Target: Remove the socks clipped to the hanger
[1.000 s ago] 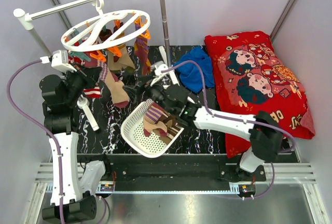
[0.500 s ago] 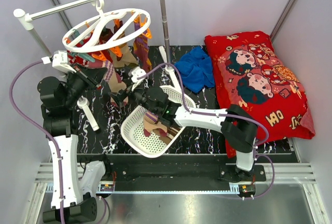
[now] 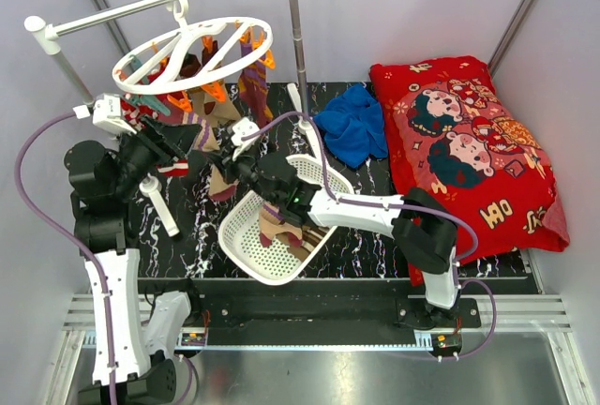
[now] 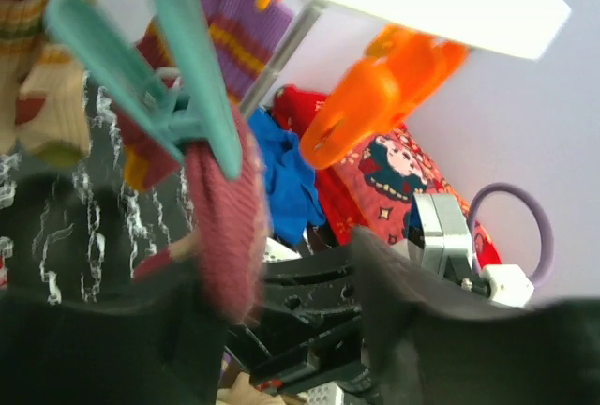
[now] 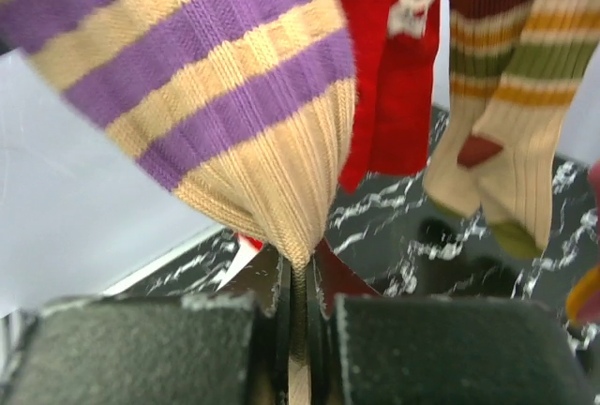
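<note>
Top external view: the hanger [image 3: 192,49], a white plastic ring with curved crossbars and a top hook, hangs from a white rail [image 3: 159,2] at the table's far left, and the socks [image 3: 202,128] dangle below its rim from orange and teal clips. The left gripper [image 3: 178,150] and right gripper [image 3: 228,163] both reach in under the ring; their jaws cannot be read here. One white perforated basket [image 3: 246,236] holds more striped socks. One crumpled blue cloth [image 3: 354,124] and one red cartoon-print pillow [image 3: 469,152] lie to the right. Left wrist view: one teal clip [image 4: 178,58] pinches a ribbed maroon sock [image 4: 225,227], which hangs into the left gripper [image 4: 286,264]; the dark jaws stand apart on either side of it. One orange clip [image 4: 375,96] hangs empty from the white rim. Right wrist view: the right gripper [image 5: 298,297] has its rough grey pads [image 5: 141,349] pressed together on the middle of a knitted purple-and-tan sock [image 5: 216,77]. More socks hang behind it over the black marbled tabletop [image 5: 403,208]: red socks [image 5: 394,67] and two tan socks [image 5: 506,114] with maroon and olive stripes.
</note>
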Robot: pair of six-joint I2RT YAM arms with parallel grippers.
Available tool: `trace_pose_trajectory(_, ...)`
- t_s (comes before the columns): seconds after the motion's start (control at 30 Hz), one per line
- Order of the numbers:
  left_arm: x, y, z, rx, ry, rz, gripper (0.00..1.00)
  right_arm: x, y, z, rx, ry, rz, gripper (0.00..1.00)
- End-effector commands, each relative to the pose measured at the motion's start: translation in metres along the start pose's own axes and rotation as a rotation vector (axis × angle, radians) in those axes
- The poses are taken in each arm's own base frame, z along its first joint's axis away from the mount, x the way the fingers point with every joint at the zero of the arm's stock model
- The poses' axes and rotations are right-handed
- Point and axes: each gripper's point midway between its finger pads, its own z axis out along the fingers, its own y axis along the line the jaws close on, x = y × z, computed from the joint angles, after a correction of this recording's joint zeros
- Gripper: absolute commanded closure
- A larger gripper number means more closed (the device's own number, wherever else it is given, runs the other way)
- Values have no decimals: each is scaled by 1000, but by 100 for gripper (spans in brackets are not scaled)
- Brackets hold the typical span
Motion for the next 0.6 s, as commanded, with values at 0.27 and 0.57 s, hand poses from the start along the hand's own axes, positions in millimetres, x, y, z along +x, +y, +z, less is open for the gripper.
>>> trace_pose_trajectory(0.27,-51,3,-32,-266,-118,94,9,-71,30,-43,-168,-140,156,100)
trace_pose_trajectory(0.57,-73,0,-30,-290,-167,104,17,-78,37,-52,-214,-154,201,100)
